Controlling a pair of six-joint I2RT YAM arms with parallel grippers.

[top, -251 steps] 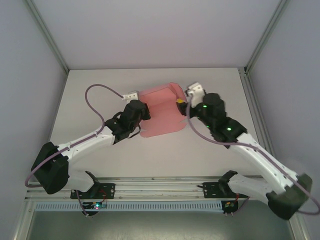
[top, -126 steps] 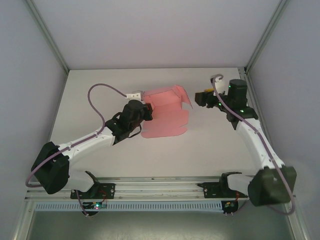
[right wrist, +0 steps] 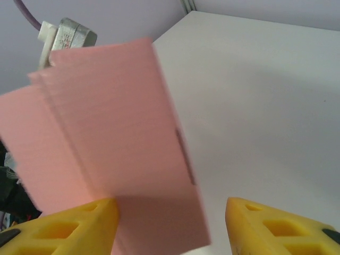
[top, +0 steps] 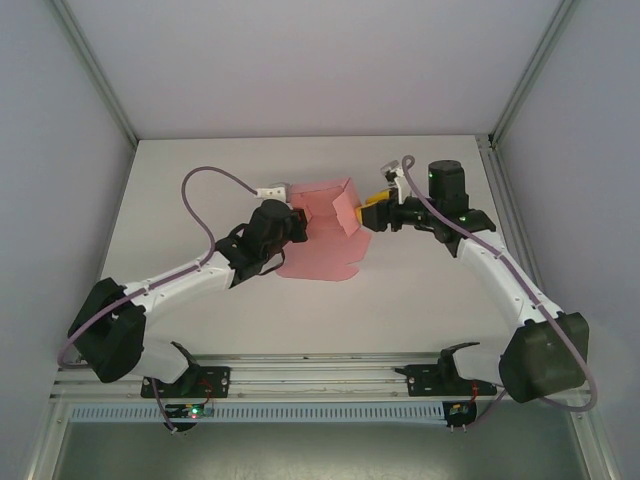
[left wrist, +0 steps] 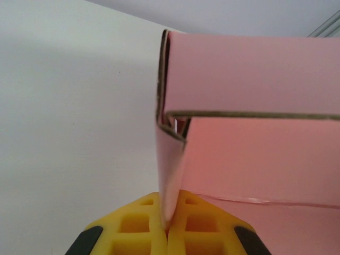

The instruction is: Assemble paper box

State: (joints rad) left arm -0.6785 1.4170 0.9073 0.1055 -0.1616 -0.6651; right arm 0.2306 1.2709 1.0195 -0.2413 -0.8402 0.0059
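From above, the half-folded box (top: 322,225) was seen on the table (top: 200,180) between the left gripper (top: 296,222) and right gripper (top: 366,216). At the left wrist, a wall (left wrist: 171,175) was clamped, seemingly as an anchor; at the right wrist, fingers (right wrist: 79,226) were held apart, a flap (right wrist: 117,133) between them, likely for folding

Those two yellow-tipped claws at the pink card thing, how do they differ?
The left gripper is shut, pinching a wall of the half-folded pink card box; the right gripper is spread wide, clamping nothing. The left sits at the box's left side, the right at its right flap. Both have yellow fingers.
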